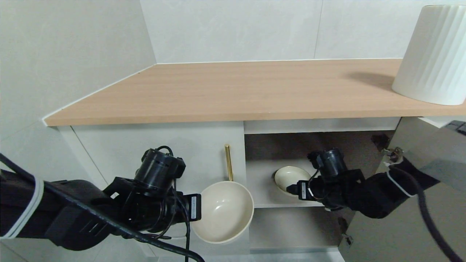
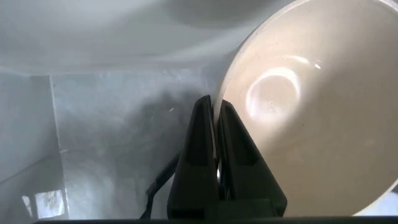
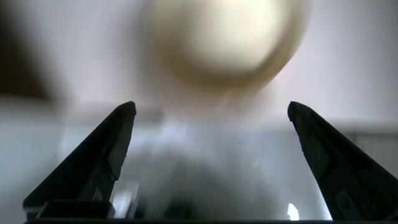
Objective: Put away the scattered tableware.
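My left gripper (image 1: 194,207) is shut on the rim of a large cream bowl (image 1: 224,211), held tilted in the air before the shut cabinet door. Up close, its fingers (image 2: 214,134) pinch the edge of that large cream bowl (image 2: 311,106). A smaller cream bowl (image 1: 289,178) rests on the shelf inside the open cabinet. My right gripper (image 1: 293,189) stands open just in front of it, near the shelf's front edge. In the right wrist view the small bowl (image 3: 227,37) lies beyond the spread gripper (image 3: 211,112), apart from it.
A wooden countertop (image 1: 236,91) runs above the cabinet, with a white ribbed container (image 1: 435,54) at its right end. A gold handle (image 1: 228,162) marks the shut door. The open cabinet door (image 1: 418,203) stands at the right beside my right arm.
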`<state>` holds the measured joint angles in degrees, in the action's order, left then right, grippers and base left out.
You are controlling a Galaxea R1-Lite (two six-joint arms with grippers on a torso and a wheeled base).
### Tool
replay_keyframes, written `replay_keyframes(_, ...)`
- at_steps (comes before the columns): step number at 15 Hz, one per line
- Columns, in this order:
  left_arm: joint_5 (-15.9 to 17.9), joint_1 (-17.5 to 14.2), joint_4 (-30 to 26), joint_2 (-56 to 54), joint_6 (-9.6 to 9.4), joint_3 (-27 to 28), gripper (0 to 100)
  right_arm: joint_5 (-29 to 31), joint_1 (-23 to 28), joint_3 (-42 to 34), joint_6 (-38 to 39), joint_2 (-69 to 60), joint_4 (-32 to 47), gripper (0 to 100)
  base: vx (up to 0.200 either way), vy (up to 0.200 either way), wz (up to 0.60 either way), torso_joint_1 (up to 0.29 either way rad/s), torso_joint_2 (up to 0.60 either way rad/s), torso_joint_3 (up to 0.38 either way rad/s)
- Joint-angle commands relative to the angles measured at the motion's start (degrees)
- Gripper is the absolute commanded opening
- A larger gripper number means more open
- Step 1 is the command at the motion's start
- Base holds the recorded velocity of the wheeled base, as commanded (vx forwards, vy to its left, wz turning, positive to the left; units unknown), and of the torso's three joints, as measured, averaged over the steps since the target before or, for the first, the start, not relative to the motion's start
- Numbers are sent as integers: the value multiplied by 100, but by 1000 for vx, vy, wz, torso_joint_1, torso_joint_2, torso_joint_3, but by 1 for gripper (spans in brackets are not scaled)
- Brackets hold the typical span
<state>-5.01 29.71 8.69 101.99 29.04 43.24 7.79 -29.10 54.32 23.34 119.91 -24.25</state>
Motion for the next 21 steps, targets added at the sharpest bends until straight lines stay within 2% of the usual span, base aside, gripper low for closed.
replay_keyframes(1,-237,264,1,366,-3,35,0,-375,-571,-352,-5,-1303,746,100,0,0,0,0,0,0)
replay_keyframes(3,-747,536,1,586,5,44,0,-410,-949,-475,-14,-1593,992,100,0,0,0,0,0,0)
replay_keyframes(4,-817,641,1,621,14,44,0,-401,-1098,-554,-76,-1646,1018,100,0,0,0,0,0,0)
replay_keyframes(5,-826,808,1,665,49,27,0,-401,-1318,-756,-322,-1699,1018,100,0,0,0,0,0,0)
replay_keyframes(8,-835,967,1,691,76,9,0,-348,-1687,-985,-673,-1567,975,100,0,0,0,0,0,0)
replay_keyframes(11,-835,1134,-17,568,84,-26,0,-304,-1704,-941,-647,-1286,939,100,0,0,0,0,0,0)
replay_keyframes(12,-835,1301,-34,410,208,-26,0,-296,-1696,-923,-629,-1110,746,100,0,0,0,0,0,0)
replay_keyframes(13,-835,1362,-52,313,234,-26,0,-164,-1687,-888,-577,-996,553,100,0,0,0,0,0,0)
replay_keyframes(16,-835,1432,-52,278,234,-70,0,311,-1687,-774,-269,-670,192,100,0,0,0,0,0,0)
replay_keyframes(21,-835,1459,-52,313,225,-88,0,320,-1660,-765,-260,-618,157,100,0,0,0,0,0,0)
